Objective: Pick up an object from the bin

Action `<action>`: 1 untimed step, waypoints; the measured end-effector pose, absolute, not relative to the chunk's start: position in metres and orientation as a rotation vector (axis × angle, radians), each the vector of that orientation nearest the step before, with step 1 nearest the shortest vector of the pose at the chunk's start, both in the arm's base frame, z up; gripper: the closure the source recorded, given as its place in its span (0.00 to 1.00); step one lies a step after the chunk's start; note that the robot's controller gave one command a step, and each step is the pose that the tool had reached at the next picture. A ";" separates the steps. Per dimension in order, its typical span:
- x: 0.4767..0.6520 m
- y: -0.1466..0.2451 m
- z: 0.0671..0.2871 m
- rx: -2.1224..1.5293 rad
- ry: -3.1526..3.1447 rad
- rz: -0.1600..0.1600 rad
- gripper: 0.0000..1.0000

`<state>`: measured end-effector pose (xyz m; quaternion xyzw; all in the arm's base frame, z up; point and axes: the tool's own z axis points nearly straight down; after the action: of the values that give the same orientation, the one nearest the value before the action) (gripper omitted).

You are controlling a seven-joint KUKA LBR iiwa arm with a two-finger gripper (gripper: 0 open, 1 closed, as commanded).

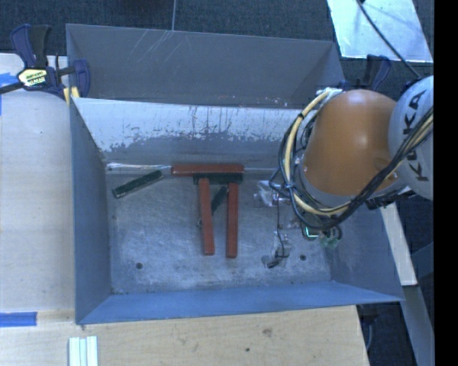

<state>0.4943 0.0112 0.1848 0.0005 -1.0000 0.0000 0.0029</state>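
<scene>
1. Front right of bin [214, 302]: gripper [275, 259] low above bare floor; whether spread or closed, cannot tell.
2. Just left: two reddish-brown wooden sticks [231, 227] lying parallel, small dark piece [218, 198] between.
3. Farther back: third stick [208, 171] crosswise; dark pen-like rod [137, 183] leftward.

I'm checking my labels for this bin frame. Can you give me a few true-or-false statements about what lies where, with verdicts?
1. The end effector is over the right part of the bin floor. True.
2. It holds one of the brown bars. False: all three lie on the floor to its left, apart from it.
3. A dark pen-like stick lies left of the bars. True.
4. The bars are stacked in a heap. False: one lies crosswise and two lie side by side below it.
</scene>
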 end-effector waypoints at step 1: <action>0.564 0.023 0.069 0.322 -3.133 0.000 0.00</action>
<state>0.5636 0.0228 0.0687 0.1023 -0.9947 -0.0001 -0.0038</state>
